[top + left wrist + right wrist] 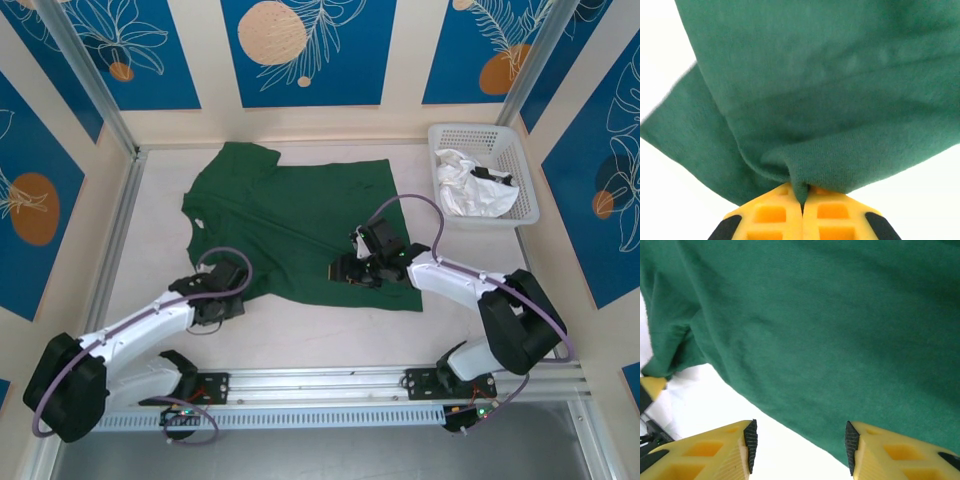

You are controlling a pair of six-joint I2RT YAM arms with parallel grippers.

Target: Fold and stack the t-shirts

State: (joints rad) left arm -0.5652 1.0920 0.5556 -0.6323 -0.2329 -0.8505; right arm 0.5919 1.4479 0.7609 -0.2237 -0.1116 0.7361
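A dark green t-shirt lies spread flat on the white table, neck to the left. My left gripper is at its near left corner. In the left wrist view the gripper is shut on a pinched fold of the green cloth. My right gripper is moving above the shirt's near edge. Its yellow fingers stand apart in the right wrist view, and the green cloth's edge runs between them, ungripped. A crumpled white t-shirt with a dark mark lies in the basket.
A white lattice basket stands at the back right corner of the table. Metal posts and patterned blue panels wall in the table on three sides. A rail carrying both arm bases runs along the near edge.
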